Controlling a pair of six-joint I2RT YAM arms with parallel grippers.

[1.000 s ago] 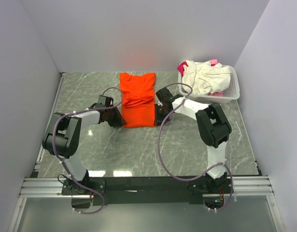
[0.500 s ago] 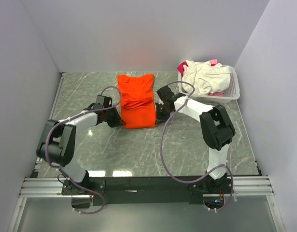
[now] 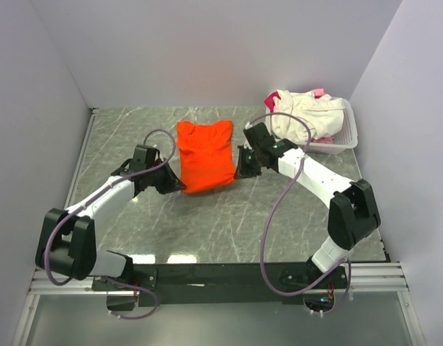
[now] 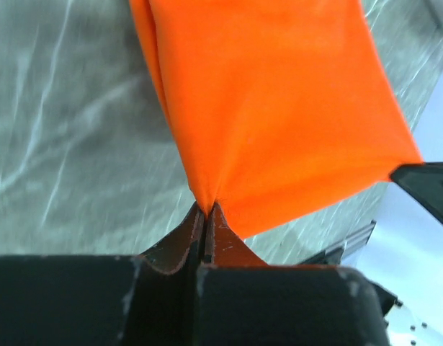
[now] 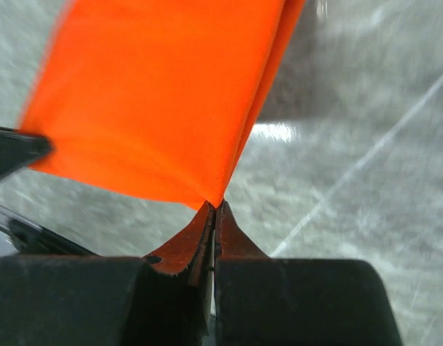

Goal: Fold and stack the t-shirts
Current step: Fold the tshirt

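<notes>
I have both sets of jaws clenched on the orange t-shirt (image 3: 204, 153). The left gripper (image 4: 207, 210) nips one near corner, and the cloth fans out straight ahead of its tips. The right gripper (image 5: 215, 207) nips the other near corner in the same way. Each wrist view shows the opposite gripper's dark tip at the far end of the hem, so the near edge runs stretched from one pair of jaws to the other. That edge looks raised well off the table (image 3: 207, 223), with shadow beneath it, while the rest of the garment lies flat beyond the jaws.

I judge this shirt light, limp and not at all fragile. It will sag wherever it is unsupported and slide easily on the smooth stone. The grips are thin pinches at the very corners, so a sharp tug could pull the fabric free, and I'd want both layers caught. The corners are the right place to hold it, since an even pull from them lays the fold square.

The cream-white shirt (image 3: 302, 115) and a pink one (image 3: 318, 92) sit heaped in the basket (image 3: 347, 137), well apart, beyond and outboard of the right jaws
</notes>
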